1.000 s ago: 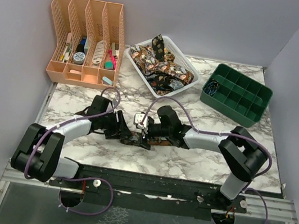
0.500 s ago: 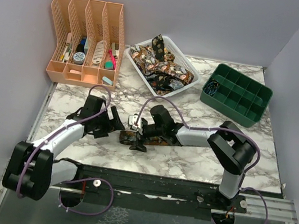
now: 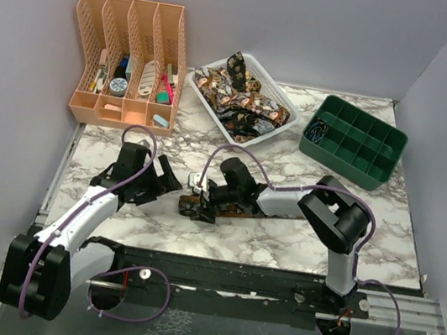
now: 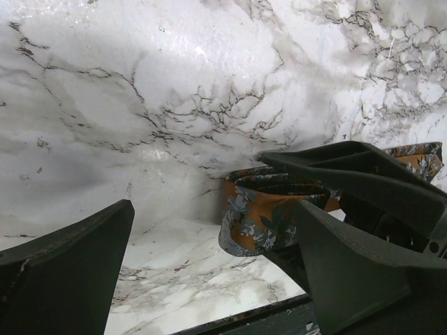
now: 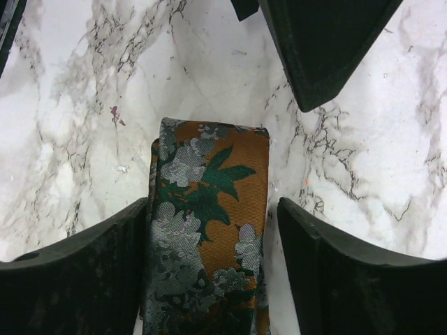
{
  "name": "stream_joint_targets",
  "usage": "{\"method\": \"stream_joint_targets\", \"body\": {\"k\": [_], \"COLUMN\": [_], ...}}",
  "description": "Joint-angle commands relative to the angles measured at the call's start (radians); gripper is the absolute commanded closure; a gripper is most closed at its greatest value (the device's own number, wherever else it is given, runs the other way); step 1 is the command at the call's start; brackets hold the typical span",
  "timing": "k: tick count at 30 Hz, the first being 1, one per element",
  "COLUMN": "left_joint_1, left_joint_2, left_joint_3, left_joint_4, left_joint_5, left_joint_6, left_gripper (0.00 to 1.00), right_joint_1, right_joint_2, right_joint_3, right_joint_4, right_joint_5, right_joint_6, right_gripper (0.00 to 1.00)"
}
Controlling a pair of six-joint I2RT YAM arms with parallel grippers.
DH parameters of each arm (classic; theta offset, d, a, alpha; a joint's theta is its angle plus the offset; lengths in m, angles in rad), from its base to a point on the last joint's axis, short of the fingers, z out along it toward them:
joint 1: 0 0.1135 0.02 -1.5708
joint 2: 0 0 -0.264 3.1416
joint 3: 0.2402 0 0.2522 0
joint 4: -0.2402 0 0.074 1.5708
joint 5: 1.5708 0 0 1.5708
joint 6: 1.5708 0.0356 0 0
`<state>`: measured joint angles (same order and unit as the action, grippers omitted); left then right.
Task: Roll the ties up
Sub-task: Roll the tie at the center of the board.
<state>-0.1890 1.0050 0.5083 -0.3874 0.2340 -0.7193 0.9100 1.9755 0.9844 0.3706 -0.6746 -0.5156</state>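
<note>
One patterned tie [image 3: 242, 212] lies flat along the near middle of the table, its left end folded into a short roll [image 3: 191, 206]. My right gripper [image 3: 202, 199] hangs over that rolled end. In the right wrist view the orange, green and grey tie [image 5: 209, 230] runs between the open fingers of the right gripper [image 5: 213, 206]; the left finger touches its edge and the right finger stands off it. My left gripper [image 3: 164, 179] is open a little to the left of the roll, holding nothing. The left wrist view shows the left gripper [image 4: 213, 209] wide apart, facing the roll [image 4: 262, 216]. More ties [image 3: 236, 99] are heaped in the white basket.
A white basket [image 3: 195, 88] stands at the back centre. An orange divided organizer [image 3: 125, 63] with small items is at the back left. A green compartment tray [image 3: 353, 141] sits at the back right. Purple cables loop over both arms.
My left gripper has opened and drawn back to the left, away from the tie. My right gripper has come down a little over the tie's rolled end, and its jaws have narrowed slightly.
</note>
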Motion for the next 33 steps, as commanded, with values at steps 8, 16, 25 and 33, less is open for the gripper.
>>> {"method": "stream_joint_targets", "body": {"k": [8,16,25,33], "left_joint_1": [0.008,0.008,0.008,0.010], "left_joint_2": [-0.028,-0.035,-0.113,-0.204], "left_joint_3": [-0.085,-0.111,-0.114,-0.120], "left_joint_4": [0.082,0.099,0.094,0.077], "left_joint_5": [0.052,0.059,0.011,-0.077], "left_joint_6": [-0.049,-0.061,-0.080,-0.112], "left_gripper": [0.03,0.03,0.01,0.01], "right_joint_1": [0.006,0.006,0.006,0.006], "right_joint_2": [0.074,0.075,-0.050,-0.252], "right_joint_3": [0.016,0.022,0.021,-0.170], "right_joint_4": [-0.080,-0.088,-0.029,0.186], "right_joint_5": [-0.039,-0.026,0.084,0.117], "right_joint_6": [-0.134,-0.133,-0.045,0.102], "right_gripper": [0.52,0.46,0.01,0.00]}}
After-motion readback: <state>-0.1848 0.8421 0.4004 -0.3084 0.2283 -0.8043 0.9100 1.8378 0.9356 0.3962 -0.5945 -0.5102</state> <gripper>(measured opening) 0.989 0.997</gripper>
